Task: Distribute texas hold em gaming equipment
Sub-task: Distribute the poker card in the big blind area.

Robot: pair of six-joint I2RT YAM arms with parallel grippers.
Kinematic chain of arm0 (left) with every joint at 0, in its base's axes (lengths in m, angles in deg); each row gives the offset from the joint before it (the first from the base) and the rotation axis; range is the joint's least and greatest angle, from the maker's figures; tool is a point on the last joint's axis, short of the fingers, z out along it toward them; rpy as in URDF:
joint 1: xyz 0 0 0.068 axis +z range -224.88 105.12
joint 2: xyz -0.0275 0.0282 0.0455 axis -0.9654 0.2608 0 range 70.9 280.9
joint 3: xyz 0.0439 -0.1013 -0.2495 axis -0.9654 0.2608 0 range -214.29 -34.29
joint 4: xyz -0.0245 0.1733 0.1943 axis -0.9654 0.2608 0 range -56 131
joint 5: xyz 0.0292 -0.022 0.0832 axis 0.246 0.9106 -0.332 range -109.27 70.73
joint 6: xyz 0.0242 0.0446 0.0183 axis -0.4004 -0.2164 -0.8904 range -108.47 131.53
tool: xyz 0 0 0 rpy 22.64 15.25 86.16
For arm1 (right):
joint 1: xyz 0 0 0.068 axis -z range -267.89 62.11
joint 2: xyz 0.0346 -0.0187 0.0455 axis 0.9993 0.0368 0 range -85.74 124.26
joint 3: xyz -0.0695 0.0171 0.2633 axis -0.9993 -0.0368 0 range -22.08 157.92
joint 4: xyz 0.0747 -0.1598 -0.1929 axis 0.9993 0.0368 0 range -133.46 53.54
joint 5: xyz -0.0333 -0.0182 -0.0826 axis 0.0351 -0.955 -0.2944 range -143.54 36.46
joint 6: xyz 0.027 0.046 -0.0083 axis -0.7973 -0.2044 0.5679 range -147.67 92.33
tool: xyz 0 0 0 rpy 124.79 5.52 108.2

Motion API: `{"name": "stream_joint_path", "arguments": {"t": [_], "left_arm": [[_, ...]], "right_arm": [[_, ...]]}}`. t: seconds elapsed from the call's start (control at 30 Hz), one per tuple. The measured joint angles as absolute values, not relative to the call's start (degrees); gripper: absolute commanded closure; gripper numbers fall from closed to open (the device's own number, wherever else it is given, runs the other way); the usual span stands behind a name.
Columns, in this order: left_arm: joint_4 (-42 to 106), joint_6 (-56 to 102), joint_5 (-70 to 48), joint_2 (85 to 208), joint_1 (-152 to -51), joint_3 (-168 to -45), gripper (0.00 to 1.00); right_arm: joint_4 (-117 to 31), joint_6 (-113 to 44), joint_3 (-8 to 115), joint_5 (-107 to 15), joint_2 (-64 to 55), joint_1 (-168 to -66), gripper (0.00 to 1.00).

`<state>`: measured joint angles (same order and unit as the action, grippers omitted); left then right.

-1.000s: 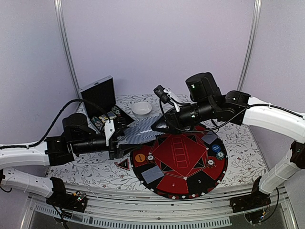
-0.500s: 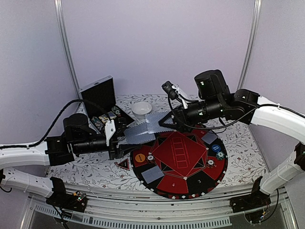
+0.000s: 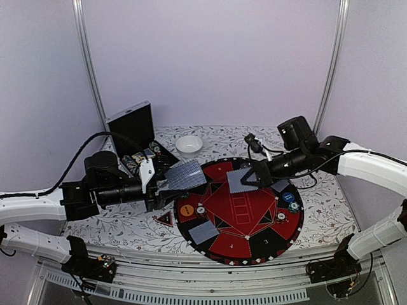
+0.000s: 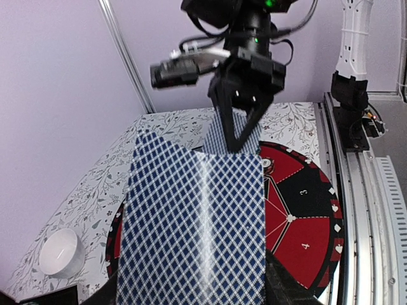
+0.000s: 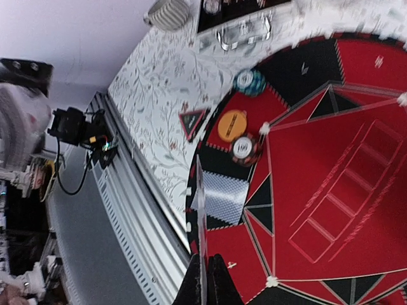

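The round red-and-black felt mat (image 3: 245, 210) lies beneath your right pincer (image 3: 250, 178) and just to the right of your left pincer (image 3: 157, 186). The black-lined silver case (image 3: 135, 129) stands open on the table behind the left pincer. That pincer is clamped on a spread of blue-backed cards (image 3: 184, 174), held off the table with its far end over the mat's rim. Your right pincer is pinched tight on a single card (image 3: 238, 181) over the red centre of the mat. Its wrist camera sees that card edge-on. A white bowl (image 3: 189, 145) sits farther back, between the two pincers. Two dealt cards lie face down on the mat, one (image 3: 203, 232) towards the arm bases from the right pincer and one (image 3: 280, 185) just to its right. The orange button (image 3: 186, 210) rests near the left pincer and the blue button (image 3: 289, 197) to the right of the right pincer. Striped poker chips (image 3: 200, 209) sit beside each button.
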<state>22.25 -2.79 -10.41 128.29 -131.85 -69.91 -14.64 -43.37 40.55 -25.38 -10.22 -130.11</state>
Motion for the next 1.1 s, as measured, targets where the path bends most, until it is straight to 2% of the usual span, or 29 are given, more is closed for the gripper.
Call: {"name": "stream_joint_path", "arguments": {"t": [0.2,0.47,0.8,1.1], "left_arm": [[22.2,-2.8,-11.0,128.3,-131.9,-69.9,0.47],[22.3,-2.8,-11.0,128.3,-131.8,-69.9,0.46],[22.3,-2.8,-11.0,128.3,-131.8,-69.9,0.46],[22.3,-2.8,-11.0,128.3,-131.8,-69.9,0.46]], "right_arm": [[-19.8,-46.1,36.3,-15.1,3.9,-134.4,0.98],[-25.0,-46.4,43.2,-3.2,21.1,-138.5,0.98],[-24.2,-44.5,50.0,0.5,30.2,-139.2,0.98],[-20.4,-43.0,51.9,-1.2,33.0,-140.0,0.98]]}}
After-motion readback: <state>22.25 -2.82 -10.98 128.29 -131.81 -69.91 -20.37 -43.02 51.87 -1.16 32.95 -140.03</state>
